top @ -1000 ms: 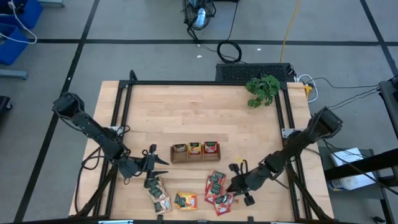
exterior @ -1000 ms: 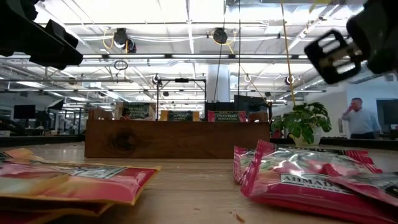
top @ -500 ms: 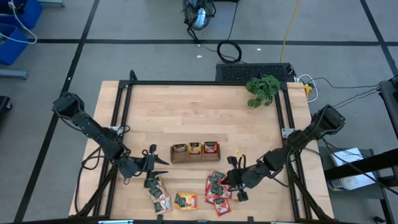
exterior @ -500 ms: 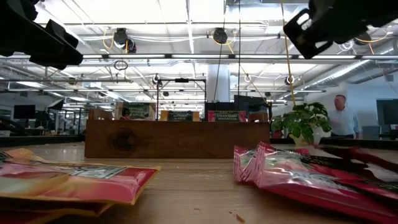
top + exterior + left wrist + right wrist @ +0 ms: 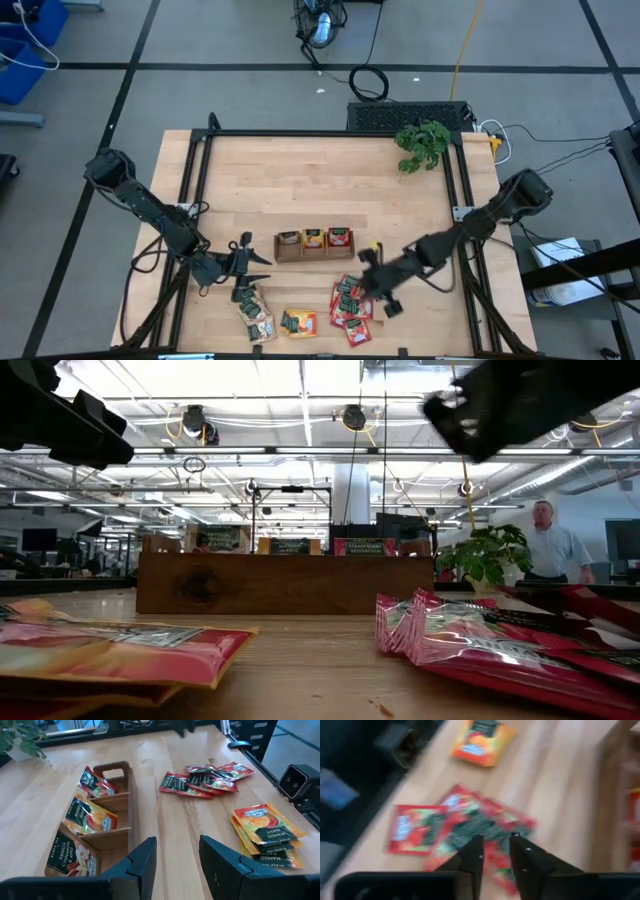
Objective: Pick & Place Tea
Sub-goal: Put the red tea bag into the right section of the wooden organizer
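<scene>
**Tea sachets on the counter, both arms over the near half**

The left end effector [image 5: 243, 264] hangs well above the pale wooden counter [image 5: 300, 180], left of the long brown wooden three-compartment tray [image 5: 314, 243]. Its dark fingers [image 5: 145, 860] stand apart with nothing between them. Just near of it lie dark green and white flat tea sachets [image 5: 256, 312], and to their right an orange flat sachet with a dark green band [image 5: 298, 322].

The tray sits mid-counter. Each of its compartments holds a sachet standing on edge: a dark vanilla-cinnamon one [image 5: 65, 855], an orange mango one [image 5: 87, 815] and a red one [image 5: 95, 781].

Right of the tray's near edge, a loose heap of red flat sachets with green marks [image 5: 350, 305] lies on the counter, several overlapping. The right end effector [image 5: 372, 280] hovers over the right edge of this heap, just near the tray's right end. Its fingers [image 5: 472, 857] show a narrow gap between them, with no sachet in it; the red heap shows beyond them.

At the far right corner of the counter stands a leafy green plant [image 5: 422, 143]. In the room beyond, a person [image 5: 552, 546] stands to the right of it.
</scene>
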